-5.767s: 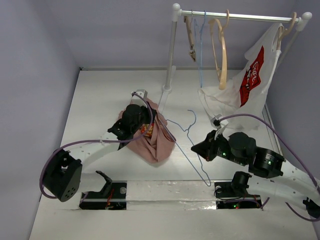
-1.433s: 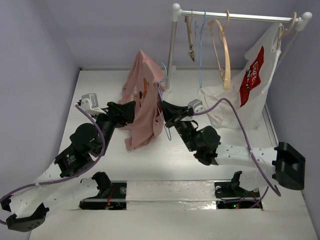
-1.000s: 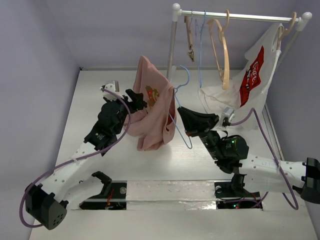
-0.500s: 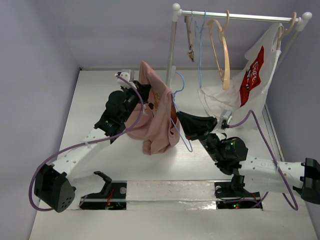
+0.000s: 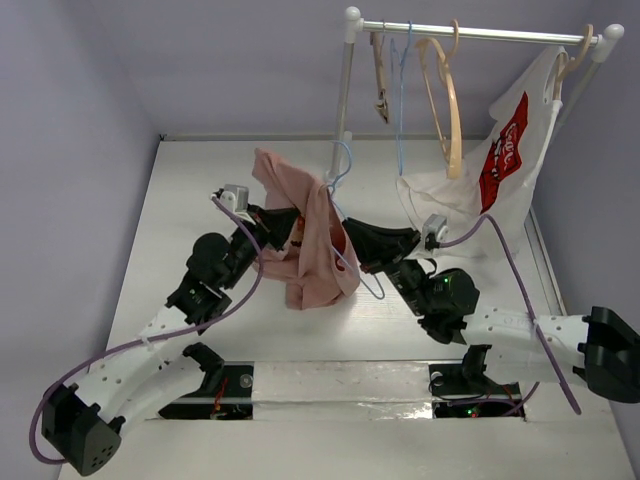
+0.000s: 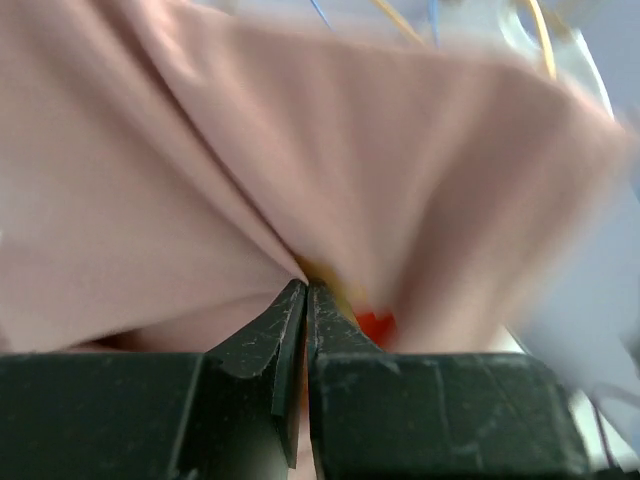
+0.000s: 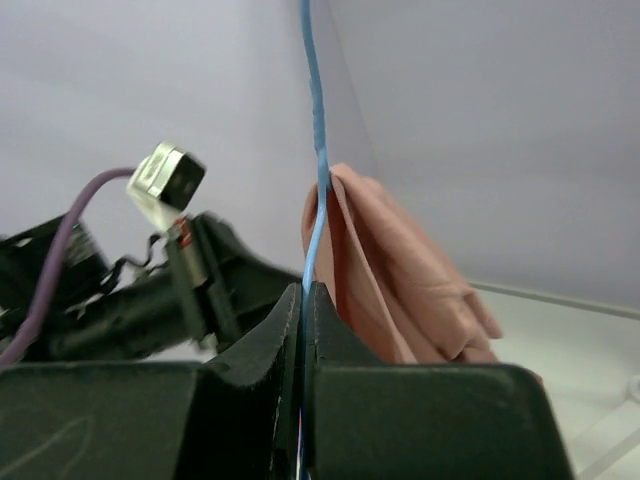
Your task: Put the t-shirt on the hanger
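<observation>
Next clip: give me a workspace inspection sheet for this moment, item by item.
Surface: white table, no spills seen.
Job's things: dusty-pink cloth t-shirt held up, bunched against the thin light-blue wire hanger, not spread out.
Clutter: white shirt with red logo and tan wooden hangers on the white clothes rail.
Hands: left hand shut on the t-shirt; right hand shut on the hanger.
Cables: purple cables loop along both arms, none seen snagged.
Surroundings: plain lilac walls.
</observation>
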